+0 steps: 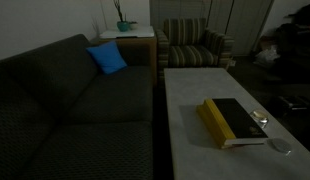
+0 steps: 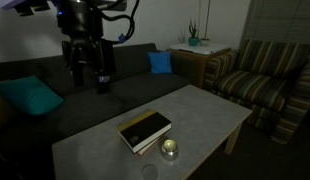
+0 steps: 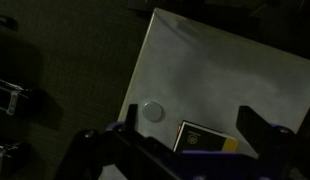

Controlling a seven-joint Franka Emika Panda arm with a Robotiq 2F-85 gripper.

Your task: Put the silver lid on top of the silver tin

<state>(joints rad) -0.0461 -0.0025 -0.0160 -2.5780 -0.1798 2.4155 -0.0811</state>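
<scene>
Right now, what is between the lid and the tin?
Nothing. Only bare table lies between the lid and the tin, as an exterior view shows.

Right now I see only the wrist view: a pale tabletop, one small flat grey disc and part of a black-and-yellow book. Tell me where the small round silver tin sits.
Observer: The small round silver tin stands on the white table, right beside the black-and-yellow book, on the side away from the dark couch.
Operator: Now place the gripper for me.
Observer: The gripper hangs in front of the couch, over the table and nowhere near above the tin.
Operator: Give me the lid too.
Observer: The flat silver lid lies on the table apart from the tin, nearer the table's edge.
</scene>
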